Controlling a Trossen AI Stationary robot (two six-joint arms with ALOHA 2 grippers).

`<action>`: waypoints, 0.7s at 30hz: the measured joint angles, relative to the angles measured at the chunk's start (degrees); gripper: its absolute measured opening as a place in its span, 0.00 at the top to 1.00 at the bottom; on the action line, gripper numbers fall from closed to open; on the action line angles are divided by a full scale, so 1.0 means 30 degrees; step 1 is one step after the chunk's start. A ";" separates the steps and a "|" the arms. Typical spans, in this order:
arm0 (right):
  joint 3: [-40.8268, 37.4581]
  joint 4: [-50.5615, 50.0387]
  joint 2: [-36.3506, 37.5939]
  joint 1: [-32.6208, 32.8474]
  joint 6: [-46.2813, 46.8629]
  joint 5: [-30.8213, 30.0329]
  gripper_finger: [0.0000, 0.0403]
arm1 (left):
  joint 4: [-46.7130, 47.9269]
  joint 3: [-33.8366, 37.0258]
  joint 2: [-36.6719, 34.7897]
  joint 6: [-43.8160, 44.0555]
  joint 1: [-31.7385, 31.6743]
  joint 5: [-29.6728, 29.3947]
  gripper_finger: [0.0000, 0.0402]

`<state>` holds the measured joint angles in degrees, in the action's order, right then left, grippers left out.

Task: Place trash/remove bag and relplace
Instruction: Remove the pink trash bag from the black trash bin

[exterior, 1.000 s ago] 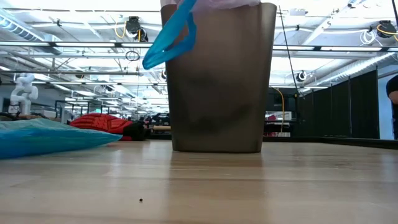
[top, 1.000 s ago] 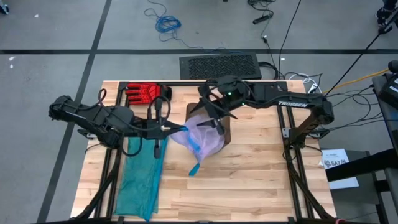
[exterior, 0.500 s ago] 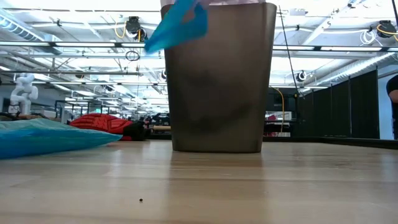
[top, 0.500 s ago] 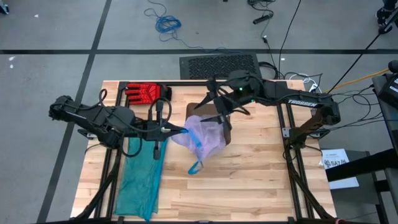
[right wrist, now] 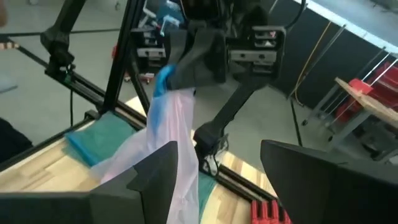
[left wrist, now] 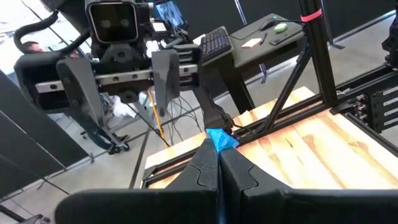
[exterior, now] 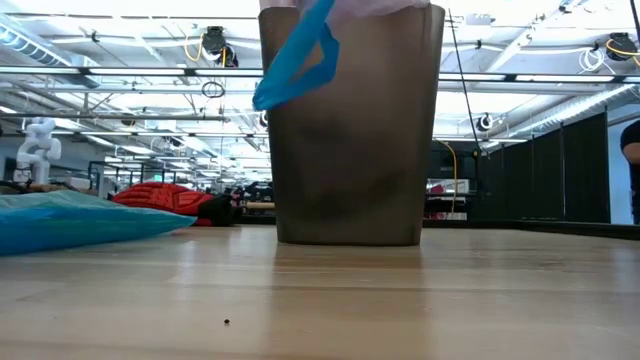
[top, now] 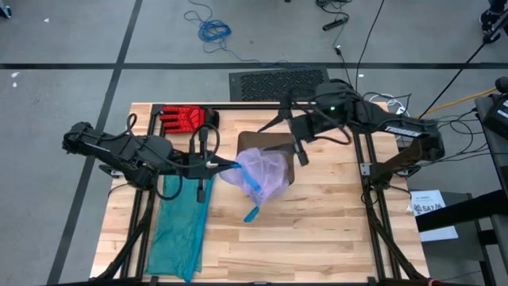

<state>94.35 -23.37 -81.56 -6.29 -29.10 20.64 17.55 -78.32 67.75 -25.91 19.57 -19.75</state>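
While left fingers (top: 226, 166) pinch the bag (top: 266, 173), right fingers (top: 295, 139) gape empty.

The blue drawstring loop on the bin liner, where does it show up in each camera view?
High view: blue drawstring loop hangs off the bag at table centre.
Low view: top, dangling against the brown bin, left of centre.
Left wrist view: blue bit at the shut left gripper fingers.
Right wrist view: upper left, held by the far gripper.
Shared landmark: teal bag.
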 joint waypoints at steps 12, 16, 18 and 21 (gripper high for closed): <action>-0.0029 0.0138 -0.3527 -0.0810 0.0637 0.1620 0.44 | -0.0614 0.0000 0.0000 -0.0009 0.0000 0.0353 1.00; -0.0029 0.0840 -0.4657 -0.1242 0.1388 0.2107 0.44 | -0.0584 0.0000 0.0000 -0.0045 0.0000 0.0416 1.00; -0.0029 0.1153 -0.4997 -0.1337 0.1476 0.3356 0.44 | -0.0565 0.0000 0.0000 -0.0034 0.0000 0.0423 1.00; -0.0015 0.1306 -0.5336 -0.1282 0.1217 0.5450 0.45 | -0.0670 0.0000 0.0000 -0.0003 0.0000 0.0454 1.00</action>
<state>94.30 -19.45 -97.57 -10.14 -25.45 36.99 15.54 -78.32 67.75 -25.92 19.57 -18.39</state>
